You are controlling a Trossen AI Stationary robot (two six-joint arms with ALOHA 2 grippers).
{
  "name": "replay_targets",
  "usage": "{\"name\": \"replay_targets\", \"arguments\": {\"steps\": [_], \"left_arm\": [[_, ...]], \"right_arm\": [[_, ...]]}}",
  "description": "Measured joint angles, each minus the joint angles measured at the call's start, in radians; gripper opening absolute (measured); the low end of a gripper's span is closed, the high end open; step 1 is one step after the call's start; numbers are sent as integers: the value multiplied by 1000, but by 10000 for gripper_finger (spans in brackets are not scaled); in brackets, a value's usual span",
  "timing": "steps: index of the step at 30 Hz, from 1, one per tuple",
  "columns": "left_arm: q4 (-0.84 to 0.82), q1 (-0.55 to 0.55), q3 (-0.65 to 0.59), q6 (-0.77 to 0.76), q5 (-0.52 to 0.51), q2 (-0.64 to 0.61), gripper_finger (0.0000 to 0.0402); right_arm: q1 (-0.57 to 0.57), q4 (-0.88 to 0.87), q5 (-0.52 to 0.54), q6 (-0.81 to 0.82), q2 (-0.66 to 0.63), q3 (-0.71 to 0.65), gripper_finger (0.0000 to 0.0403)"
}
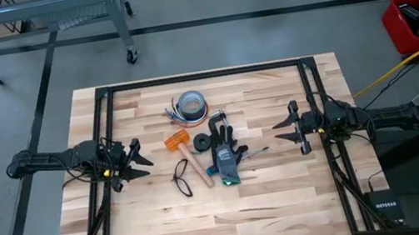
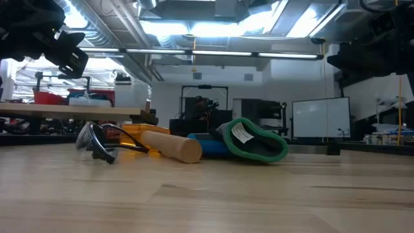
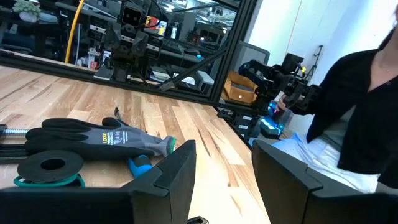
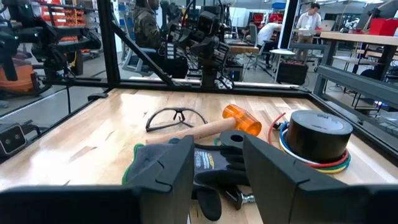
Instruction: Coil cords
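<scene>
**Two arms wait either side of a cluttered tabletop**

Seen from above, the left gripper point(image 1: 134, 165) and the right gripper point(image 1: 289, 129) hang at opposite sides of the wooden tabletop point(image 1: 290, 197), each with jaws spread apart and holding nothing. Between them lies a small heap: a tape roll point(image 1: 190, 103) with coloured cords point(image 1: 174, 115) bunched against it, an orange-headed mallet point(image 1: 184, 146), a small black disc point(image 1: 200, 143), a work glove point(image 1: 226, 155) and, nearest the left arm, what looks like a pair of safety glasses point(image 1: 181, 178).

From tabletop height, the glasses point(image 2: 97, 144) sit beside the mallet's wooden handle point(image 2: 171, 146), with the glove's green cuff point(image 2: 253, 140) just past it; both arms show only as dark shapes overhead.

The left wrist camera looks between its own separated fingers point(image 3: 177, 171) at the glove point(image 3: 93, 137) and the black disc on a teal base point(image 3: 50, 169) just beside it; a person in a dark top point(image 3: 360, 124) stands past the tabletop edge.

The right wrist camera looks between its parted fingers point(image 4: 165, 165) at the tape roll point(image 4: 320, 135) sitting on the red, yellow and blue cords point(image 4: 311, 160), the mallet point(image 4: 217, 126) and the glasses point(image 4: 175, 117).
</scene>
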Motion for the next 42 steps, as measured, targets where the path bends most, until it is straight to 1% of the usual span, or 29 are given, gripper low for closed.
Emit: {"name": "replay_targets", "arguments": {"steps": [2, 4, 6, 9, 11, 12, 15, 17, 22, 24, 27, 29, 33, 37, 42], "left_arm": [[0, 0, 0, 0, -1, 0, 150], [-3, 0, 0, 2, -45, 0, 150], [-11, 0, 0, 41, -154, 0, 150], [-3, 0, 0, 153, -335, 0, 150], [6, 0, 0, 185, -411, 0, 150], [12, 0, 0, 183, -433, 0, 150], [57, 0, 0, 175, -443, 0, 150], [127, 0, 0, 194, -443, 1, 150], [400, 0, 0, 240, -443, 0, 150], [509, 0, 0, 227, -443, 0, 150], [598, 0, 0, 197, -443, 0, 150], [610, 0, 0, 190, -444, 0, 150], [568, 0, 0, 183, -454, 0, 150], [520, 0, 0, 36, -540, 3, 150], [378, 0, 0, -154, -614, 60, 150]], "right_arm": [[0, 34, 0, 39, 0, 0, 143], [0, 59, 0, 98, 0, 0, 143], [0, 87, 0, 140, 0, 0, 143], [0, 122, 5, 155, 0, 0, 143], [0, 151, 9, 186, 0, 0, 143], [0, 173, 10, 209, 0, 0, 143], [0, 231, 28, 289, 0, 0, 143], [0, 263, 35, 332, 0, 0, 143], [0, 306, 64, 362, 0, 0, 143], [0, 308, 64, 361, 0, 0, 143], [0, 307, 59, 369, 0, 0, 143], [0, 307, 50, 391, 0, 0, 143], [0, 307, 56, 396, 0, 0, 143], [0, 302, 96, 395, 0, 0, 143], [0, 278, 162, 395, 0, 0, 143]]}}
